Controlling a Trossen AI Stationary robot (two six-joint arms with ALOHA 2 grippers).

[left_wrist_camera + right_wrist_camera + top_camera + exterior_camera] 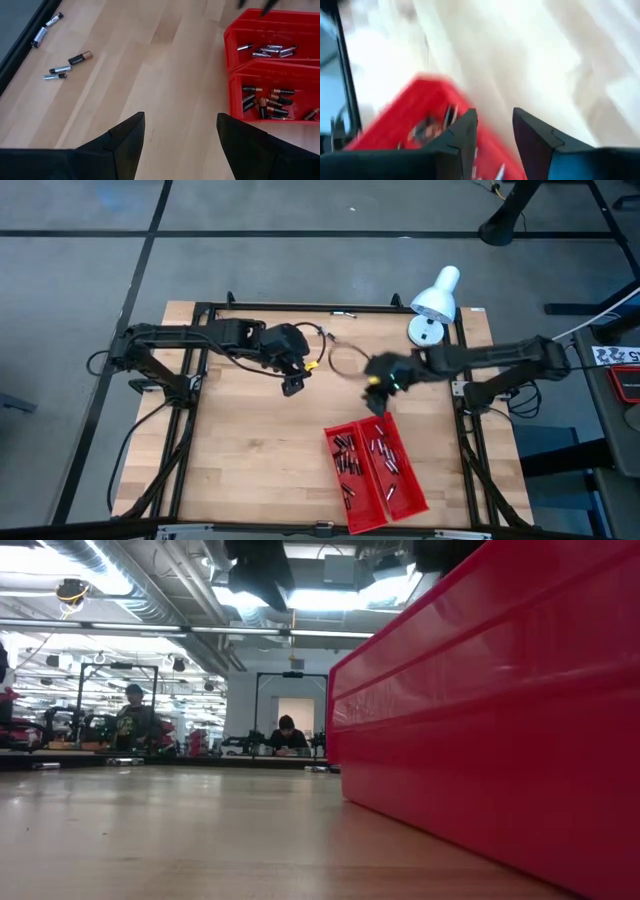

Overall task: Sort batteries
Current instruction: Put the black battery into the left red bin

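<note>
Right arm: reaching in across the desk [250, 450], its right gripper [494, 131] hanging just above the red tray's [400, 502] far end.
Right gripper: fingers standing partly apart, holding nothing.
Batteries [267, 102]: lying sorted in the tray's two compartments, just below that gripper.
Left gripper [180, 137]: hovering partly open and empty over bare wood; loose batteries [67, 65] lying well off to one side.

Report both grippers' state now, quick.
Left gripper: jaws open, empty, above bare table.
Right gripper: jaws apart, nothing visible between them, above the red tray.
</note>
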